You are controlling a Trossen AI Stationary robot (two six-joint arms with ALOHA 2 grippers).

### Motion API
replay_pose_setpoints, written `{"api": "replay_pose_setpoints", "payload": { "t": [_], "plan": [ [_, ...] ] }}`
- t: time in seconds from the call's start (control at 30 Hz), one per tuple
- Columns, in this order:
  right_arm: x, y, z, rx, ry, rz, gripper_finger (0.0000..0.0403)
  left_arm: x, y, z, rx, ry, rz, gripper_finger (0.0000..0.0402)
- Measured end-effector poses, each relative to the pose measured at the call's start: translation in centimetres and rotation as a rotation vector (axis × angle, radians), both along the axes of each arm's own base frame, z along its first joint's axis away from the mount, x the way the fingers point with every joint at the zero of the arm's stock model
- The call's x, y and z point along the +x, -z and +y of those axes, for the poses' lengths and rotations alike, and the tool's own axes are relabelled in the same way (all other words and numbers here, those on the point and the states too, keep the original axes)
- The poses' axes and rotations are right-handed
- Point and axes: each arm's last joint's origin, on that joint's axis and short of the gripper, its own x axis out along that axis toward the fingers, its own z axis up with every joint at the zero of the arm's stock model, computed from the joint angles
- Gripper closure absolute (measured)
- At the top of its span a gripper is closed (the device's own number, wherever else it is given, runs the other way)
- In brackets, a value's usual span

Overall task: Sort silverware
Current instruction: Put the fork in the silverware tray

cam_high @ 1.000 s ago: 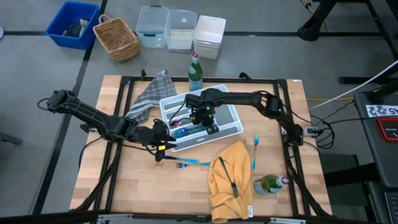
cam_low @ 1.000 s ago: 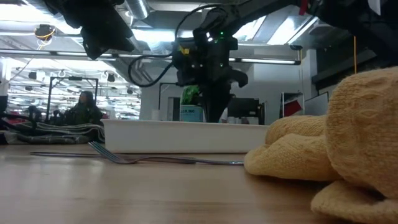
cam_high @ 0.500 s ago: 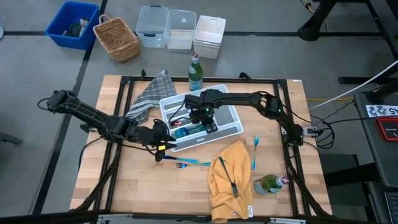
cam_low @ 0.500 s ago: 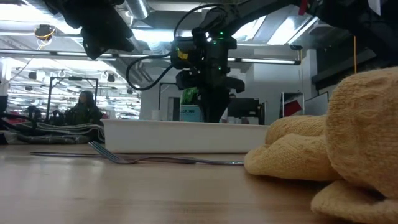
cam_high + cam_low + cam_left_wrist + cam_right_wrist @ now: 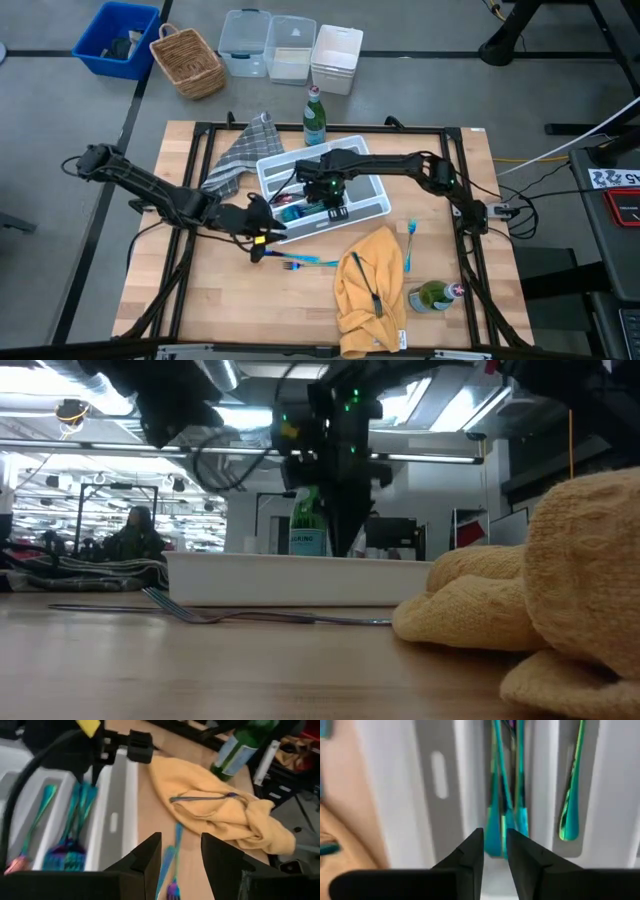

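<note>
Over the white plastic divided tray (image 5: 372, 207), the right gripper (image 5: 334, 203) hangs with its dark fingers drawn almost together, a thin gap between them and nothing gripped. Below it, slim teal-blue silverware (image 5: 505, 795) lies bunched lengthwise in one smooth-walled compartment, and a single glossy green-teal piece (image 5: 570, 800) rests in the neighbouring one. The left gripper (image 5: 262, 238) sits just beside the tray's near-left corner, fingers parted and empty. Flat on the pale wooden table (image 5: 200, 300) near it lies a thin iridescent blue fork (image 5: 300, 262), tines toward the left gripper. A rumpled yellow terry cloth (image 5: 372, 290) carries a dark slender utensil (image 5: 368, 285) in its folds, and another blue piece (image 5: 411, 238) lies beside the cloth's far edge.
</note>
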Motion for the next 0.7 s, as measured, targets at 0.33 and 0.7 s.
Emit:
{"api": "replay_pose_setpoints", "payload": {
  "t": [0.33, 0.7],
  "plan": [
    [0.1, -4.8, 3.2, -0.040, 0.008, -0.005, 0.0320, 2.6, 3.4, -3.2, 0.091, 0.152, 0.044, 0.0274],
    [0.2, -10.3, 7.2, -0.038, 0.083, -0.142, 0.0320, 4.7, 9.4, -4.8, 0.193, 0.208, 0.202, 0.0274]
  ]
}}
